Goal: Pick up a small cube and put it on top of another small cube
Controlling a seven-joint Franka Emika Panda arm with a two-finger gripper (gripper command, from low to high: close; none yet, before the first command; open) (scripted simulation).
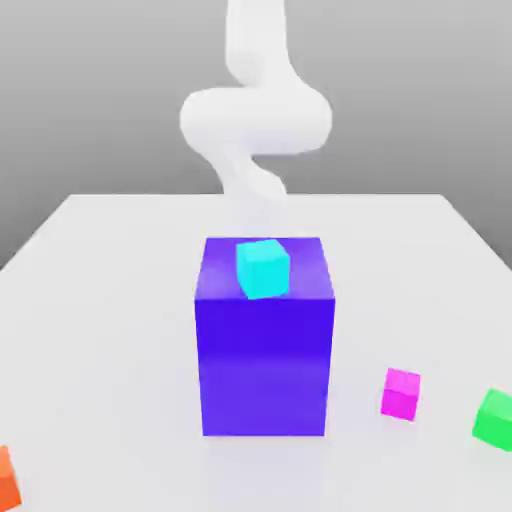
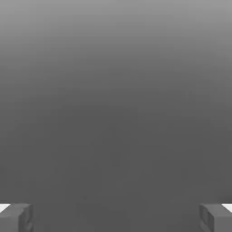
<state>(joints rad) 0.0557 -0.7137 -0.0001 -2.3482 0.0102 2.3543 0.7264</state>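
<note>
arm [image 1: 255, 115]: showing white
big block [image 1: 264, 360]: showing blue-violet
top cube [image 1: 262, 268]: showing cyan
small cubes: showing magenta [image 1: 401, 393], green [image 1: 494, 418], orange [image 1: 7, 478]
table [image 1: 100, 300]: showing pale grey
fingertips [image 2: 18, 217]: showing grey

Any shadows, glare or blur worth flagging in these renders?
Exterior view: soft, even light; the arm looks washed out and blurred against the grey backdrop; the big blue block throws a faint reflection on the glossy table; the cyan cube is crisp. Hand view: a plain grey gradient, darker lower down, with the gripper fingertips wide apart at the corners.
</note>
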